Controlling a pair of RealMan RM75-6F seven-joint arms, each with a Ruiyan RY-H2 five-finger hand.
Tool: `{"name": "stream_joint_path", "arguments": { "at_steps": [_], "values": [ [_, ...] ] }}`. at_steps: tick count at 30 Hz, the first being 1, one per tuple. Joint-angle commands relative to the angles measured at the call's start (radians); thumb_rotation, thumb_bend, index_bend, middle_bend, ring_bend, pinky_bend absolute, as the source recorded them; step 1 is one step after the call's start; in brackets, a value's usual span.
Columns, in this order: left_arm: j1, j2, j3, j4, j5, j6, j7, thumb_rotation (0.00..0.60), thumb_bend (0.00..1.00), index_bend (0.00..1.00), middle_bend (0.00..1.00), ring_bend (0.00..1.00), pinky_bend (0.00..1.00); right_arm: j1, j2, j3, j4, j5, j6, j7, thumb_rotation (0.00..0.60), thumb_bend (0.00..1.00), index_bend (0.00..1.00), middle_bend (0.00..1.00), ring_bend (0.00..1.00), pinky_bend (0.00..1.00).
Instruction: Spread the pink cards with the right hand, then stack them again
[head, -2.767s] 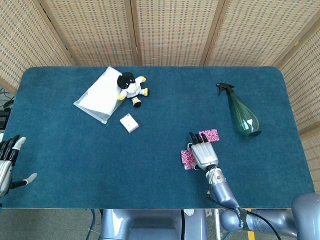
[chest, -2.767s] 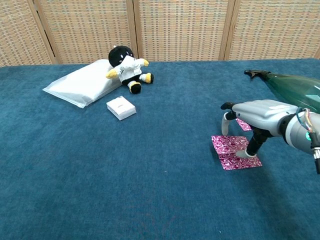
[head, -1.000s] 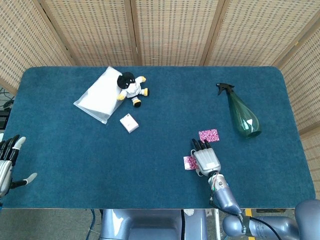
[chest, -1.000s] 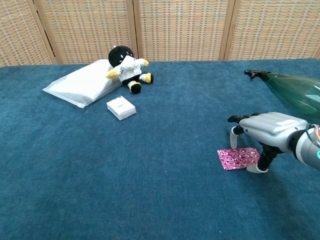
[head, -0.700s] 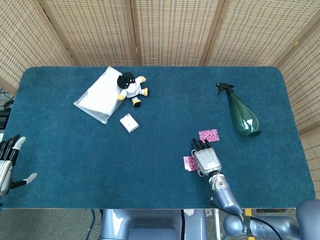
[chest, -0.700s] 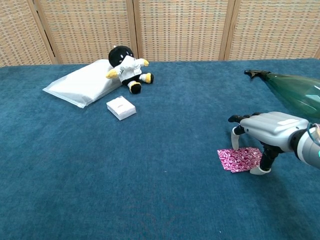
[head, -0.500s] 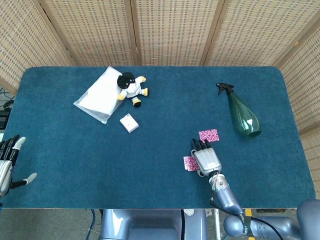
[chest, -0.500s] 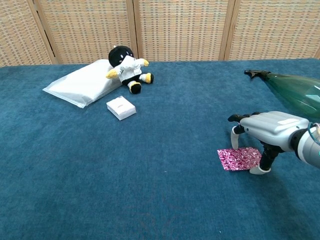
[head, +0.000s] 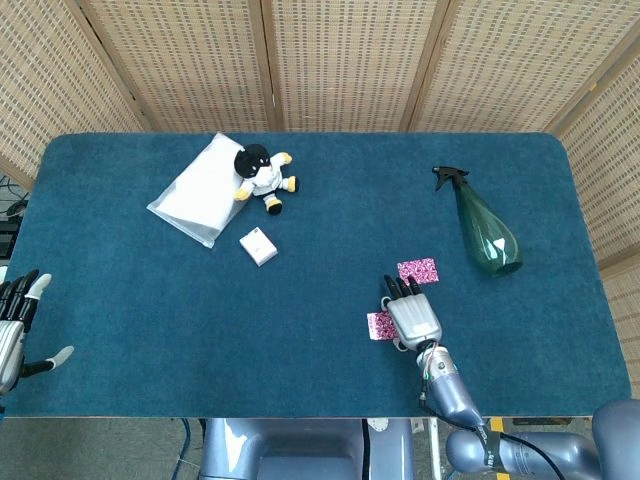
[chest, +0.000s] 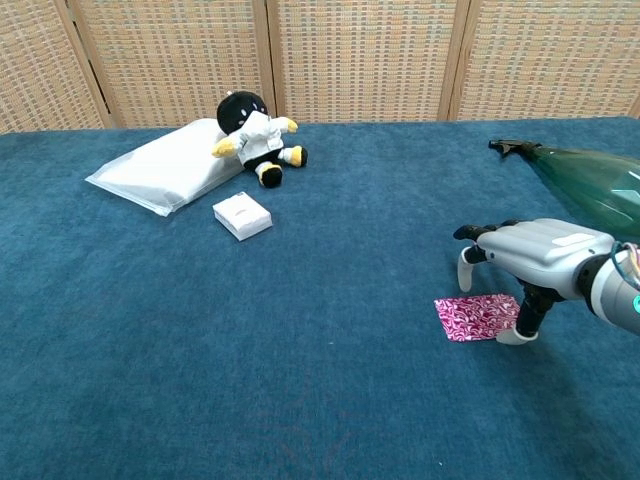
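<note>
Two pink patterned cards lie apart on the blue table, a third stacked with the near one. The far card (head: 417, 269) lies flat just beyond my right hand (head: 413, 318). The near card (head: 377, 325) pokes out from under that hand's left side. In the chest view the near card (chest: 475, 316) lies flat under my arched right hand (chest: 535, 255); the thumb tip (chest: 510, 335) touches its right edge, and the other fingers hang spread just above it. The far card is hidden behind the hand there. My left hand (head: 15, 330) rests open at the table's front left edge.
A green spray bottle (head: 485, 230) lies to the right of the far card. At the back left are a white pouch (head: 198, 190), a plush toy (head: 262, 176) and a small white box (head: 258, 246). Wicker screens stand behind the table (head: 300, 330).
Since 2.8 s ago my right hand has dragged a third pink card toward the front edge, into a stack with the near one. In the last half second its fingertips rose slightly off the card.
</note>
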Motion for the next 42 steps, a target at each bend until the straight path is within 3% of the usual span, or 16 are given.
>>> {"name": "stream_joint_path", "arguments": {
  "at_steps": [1, 8, 13, 19, 27, 42],
  "values": [
    [0.0, 0.0, 0.0, 0.0, 0.0, 0.0, 0.0, 0.6, 0.0, 0.0, 0.0, 0.0, 0.0, 0.001, -0.001, 0.0, 0.002, 0.005, 0.0, -0.008, 0.6, 0.22, 0.29, 0.0, 0.0, 0.02],
    [0.0, 0.0, 0.0, 0.001, 0.001, 0.0, -0.001, 0.6, 0.0, 0.0, 0.0, 0.0, 0.0, 0.001, 0.005, 0.007, -0.011, 0.009, 0.003, -0.006, 0.6, 0.21, 0.29, 0.0, 0.0, 0.02],
    [0.0, 0.0, 0.0, 0.001, 0.0, 0.001, 0.0, 0.6, 0.0, 0.0, 0.0, 0.0, 0.0, 0.008, 0.048, 0.051, -0.062, -0.017, 0.022, 0.018, 0.6, 0.21, 0.29, 0.0, 0.0, 0.02],
    [0.0, 0.0, 0.0, 0.002, 0.0, 0.001, 0.0, 0.6, 0.0, 0.0, 0.0, 0.0, 0.0, 0.028, 0.079, 0.089, -0.042, 0.001, 0.016, 0.013, 0.6, 0.21, 0.29, 0.0, 0.0, 0.02],
    [0.001, -0.003, -0.002, 0.001, -0.003, 0.003, 0.007, 0.6, 0.0, 0.0, 0.0, 0.0, 0.0, 0.064, 0.087, 0.116, 0.086, 0.045, -0.061, 0.032, 0.6, 0.22, 0.29, 0.0, 0.0, 0.02],
    [-0.004, 0.002, -0.003, -0.006, -0.011, -0.01, 0.014, 0.6, 0.0, 0.0, 0.0, 0.0, 0.0, 0.109, -0.018, 0.101, 0.413, 0.02, -0.231, 0.131, 0.6, 0.26, 0.3, 0.0, 0.0, 0.02]
  ]
}}
